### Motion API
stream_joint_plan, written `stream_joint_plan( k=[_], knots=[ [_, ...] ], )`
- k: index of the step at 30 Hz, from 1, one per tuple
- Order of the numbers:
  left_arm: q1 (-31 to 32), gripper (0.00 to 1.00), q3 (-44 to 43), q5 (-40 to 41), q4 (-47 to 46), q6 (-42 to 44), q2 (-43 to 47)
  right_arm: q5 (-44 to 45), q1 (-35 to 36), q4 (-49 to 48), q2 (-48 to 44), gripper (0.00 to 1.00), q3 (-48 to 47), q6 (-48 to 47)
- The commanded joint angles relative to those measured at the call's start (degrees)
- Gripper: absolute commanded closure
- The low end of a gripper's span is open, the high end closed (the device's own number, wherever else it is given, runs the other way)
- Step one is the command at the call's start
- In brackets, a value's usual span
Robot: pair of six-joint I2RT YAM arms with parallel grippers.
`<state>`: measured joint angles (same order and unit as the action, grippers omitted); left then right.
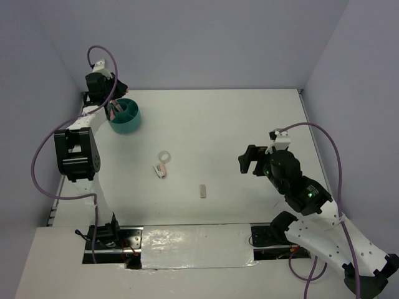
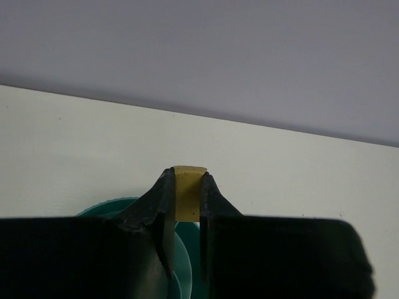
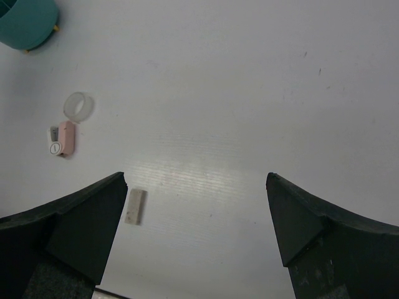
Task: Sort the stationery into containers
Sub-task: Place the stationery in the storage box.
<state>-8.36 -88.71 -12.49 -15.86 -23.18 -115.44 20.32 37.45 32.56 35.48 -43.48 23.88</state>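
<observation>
In the left wrist view a small tan block (image 2: 188, 193) sits upright between my left gripper's (image 2: 187, 182) fingertips, which are shut on it. Beneath them lies the teal cup (image 2: 182, 261). From above, the left gripper (image 1: 115, 109) hovers over the left rim of that cup (image 1: 126, 119), which has pinkish items inside. On the table lie a clear ring (image 1: 164, 156), a pink oblong piece (image 1: 162, 169) and another tan block (image 1: 202, 190). My right gripper (image 1: 252, 161) stands open and empty, to the right of these. Its wrist view shows the ring (image 3: 80, 105), pink piece (image 3: 67, 138) and block (image 3: 134, 206).
A small white piece (image 3: 54, 141) lies against the pink piece's left side. The cup (image 3: 25, 22) stands at the far left near the back wall. Side walls close in the table on the left and right.
</observation>
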Motion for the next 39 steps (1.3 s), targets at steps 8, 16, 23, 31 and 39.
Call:
stream_joint_plan(
  k=[8,16,23,31,39],
  knots=[
    [-0.3,0.75,-1.6,2.8,-0.8,2.7,-2.2,-0.6,-0.1,-2.8,-0.4,0.00,0.5,-1.2],
    [-0.3,0.71,-0.8,5.4,-0.2,3.4,-2.2,-1.2,-0.1,-2.8,-0.2,0.00,0.6,-1.3],
    [-0.3,0.67,0.1,6.7,-0.3,3.9,-1.7,-1.5,-0.2,-3.0,-0.2,0.00,0.6,-1.4],
    [0.2,0.59,1.2,8.4,-0.1,4.8,-1.8,-1.9,-0.2,-2.8,-0.4,0.00,0.6,-1.6],
    [1.1,0.53,1.3,8.9,-0.2,5.4,-0.8,-2.0,0.0,-2.9,-0.2,0.00,0.6,-1.6]
  ],
)
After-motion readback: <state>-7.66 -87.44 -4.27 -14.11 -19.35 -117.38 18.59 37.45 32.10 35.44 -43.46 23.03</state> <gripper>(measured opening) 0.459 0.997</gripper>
